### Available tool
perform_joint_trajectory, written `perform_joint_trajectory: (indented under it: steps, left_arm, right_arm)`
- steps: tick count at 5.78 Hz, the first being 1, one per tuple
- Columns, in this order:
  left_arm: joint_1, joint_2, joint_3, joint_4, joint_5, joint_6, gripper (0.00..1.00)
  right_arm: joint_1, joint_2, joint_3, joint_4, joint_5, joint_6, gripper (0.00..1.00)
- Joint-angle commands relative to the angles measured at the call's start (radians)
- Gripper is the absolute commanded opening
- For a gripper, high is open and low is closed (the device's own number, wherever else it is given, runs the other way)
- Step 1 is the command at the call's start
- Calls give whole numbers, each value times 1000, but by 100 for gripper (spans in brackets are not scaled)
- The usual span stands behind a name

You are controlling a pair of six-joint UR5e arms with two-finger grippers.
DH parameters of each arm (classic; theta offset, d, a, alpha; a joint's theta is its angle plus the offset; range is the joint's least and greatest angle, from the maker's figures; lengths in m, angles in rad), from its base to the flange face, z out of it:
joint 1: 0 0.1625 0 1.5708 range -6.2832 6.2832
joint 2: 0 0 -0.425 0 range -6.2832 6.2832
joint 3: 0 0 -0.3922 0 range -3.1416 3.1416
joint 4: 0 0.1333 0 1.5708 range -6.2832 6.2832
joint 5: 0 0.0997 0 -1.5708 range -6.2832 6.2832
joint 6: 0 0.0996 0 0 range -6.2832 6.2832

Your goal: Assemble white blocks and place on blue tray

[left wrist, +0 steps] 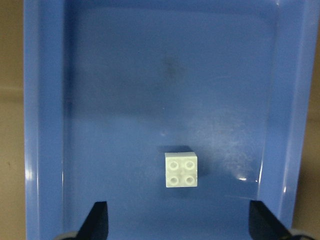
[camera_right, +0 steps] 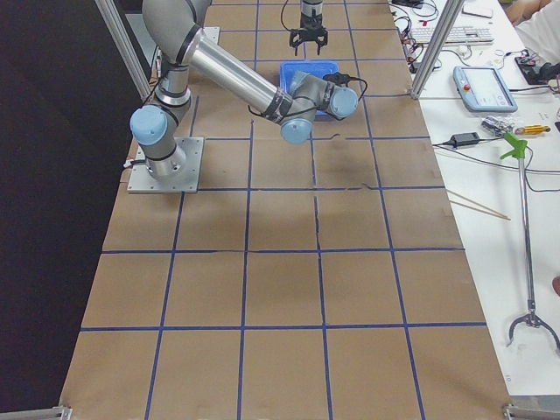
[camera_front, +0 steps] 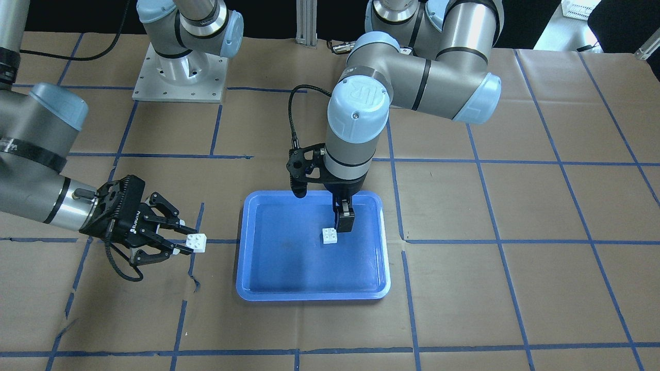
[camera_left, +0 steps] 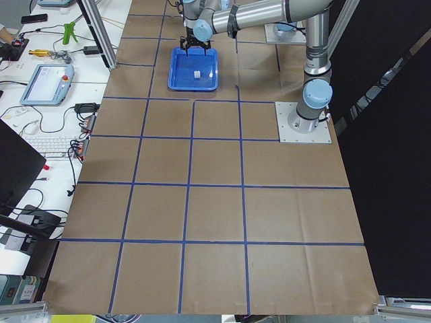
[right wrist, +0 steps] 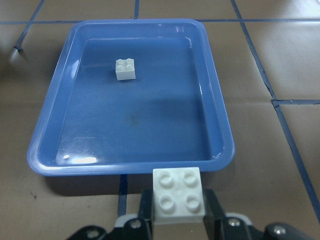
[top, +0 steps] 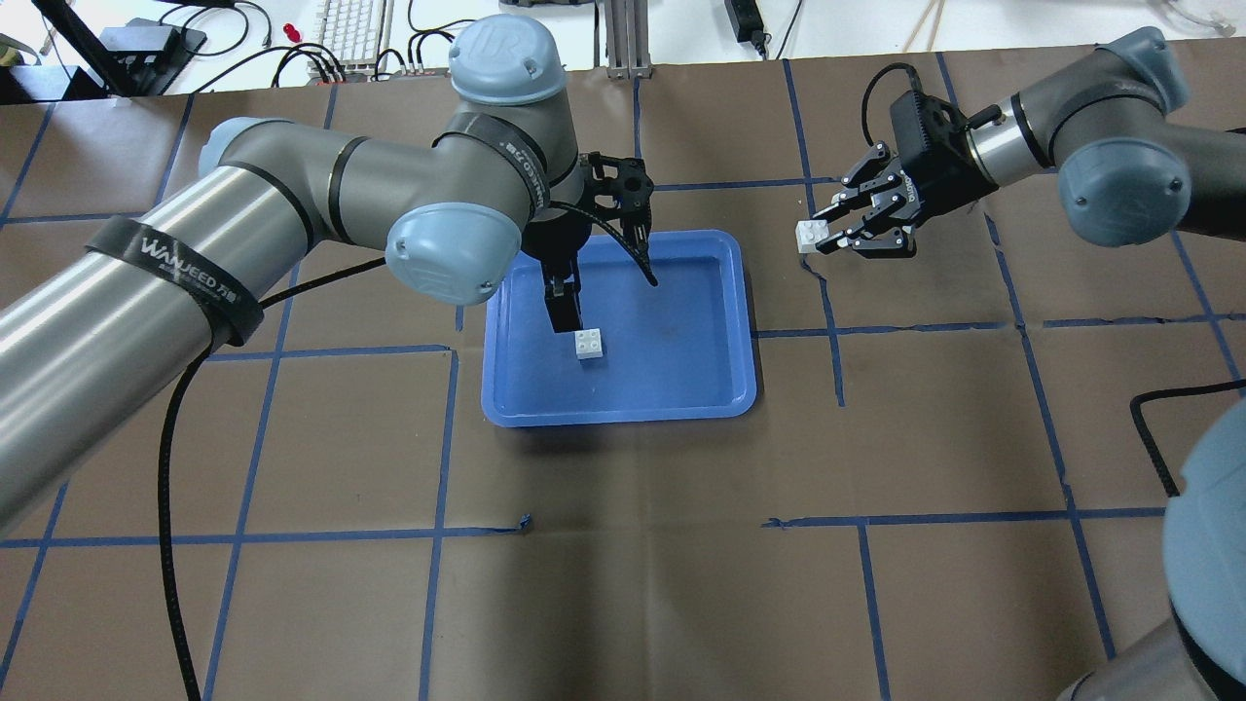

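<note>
The task is about half way, as I judge it. One loose block (top: 588, 344) lies already in the tray (top: 623, 416), studs up, a little toward the tray's left side and near its middle. The tray itself sits about midway between the left and right edges of the table, nearer to the far edge than to the robot's edge.

The left gripper (left wrist: 180, 224) hangs over the tray with its fingers (left wrist: 100, 220) spread wide and nothing between them. In the left wrist view the loose block is just ahead of the fingertips and apart from both of them.

The right gripper (top: 845, 234) is closed on the held block (top: 811, 236), which it pinches by two opposite sides with the studs up. It is over the table on the right of the tray, near the tray's far right corner but outside the rim. The held block is lifted well above the paper.

So the two blocks are well apart and not joined. What is left, in my opinion:
- bring the held block over the loose block;
- line up the studs and press the two together;
- leave the pair in the tray and open the right gripper.

The left gripper may be needed to steady the loose block during the pressing, because it can slide on the smooth tray.
</note>
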Motion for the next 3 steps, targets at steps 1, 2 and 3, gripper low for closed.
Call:
perform_joint_trajectory:
  steps: [1, 2, 3]
  left_arm:
    - [47, 101, 11, -105, 49, -225, 100]
    - [57, 147, 10, -108, 92, -393, 100]
    - [95, 181, 11, -108, 128, -507, 100]
  right_arm:
    - [72, 1, 104, -264, 1, 181, 32]
    - [91, 0, 138, -321, 2, 211, 32]
    - [95, 4, 142, -323, 22, 216, 32]
